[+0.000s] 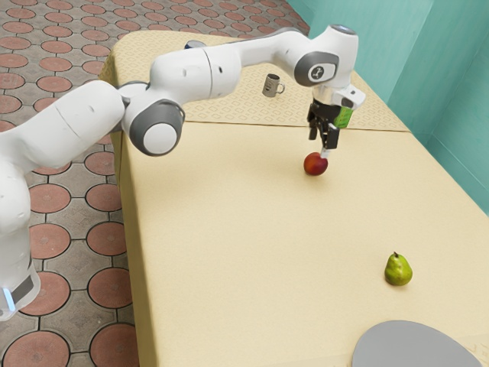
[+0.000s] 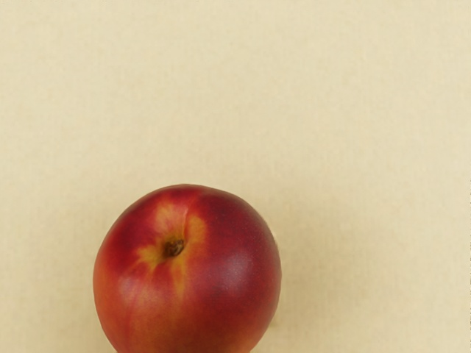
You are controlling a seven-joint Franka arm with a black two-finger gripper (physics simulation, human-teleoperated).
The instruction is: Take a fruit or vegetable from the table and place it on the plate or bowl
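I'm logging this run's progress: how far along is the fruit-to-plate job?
Done: nothing is placed yet; the visible part of the grey plate is bare. In hand: the gripper hangs just above the red nectarine, which lies on the table, not lifted. Left: grasp it, lift it and carry it to the plate. The pear sits untouched nearer the plate.

Red peach point(image 1: 315, 164) streaked yellow-orange near its stem, green pear point(image 1: 398, 270), grey plate point(image 1: 416, 345), grey mug point(image 1: 272, 85), sandy-beige bench point(image 1: 229, 252), white arm point(image 1: 199, 73) with grey joints, terracotta round-tiled floor point(image 1: 61, 222), teal wall point(image 1: 412, 46)
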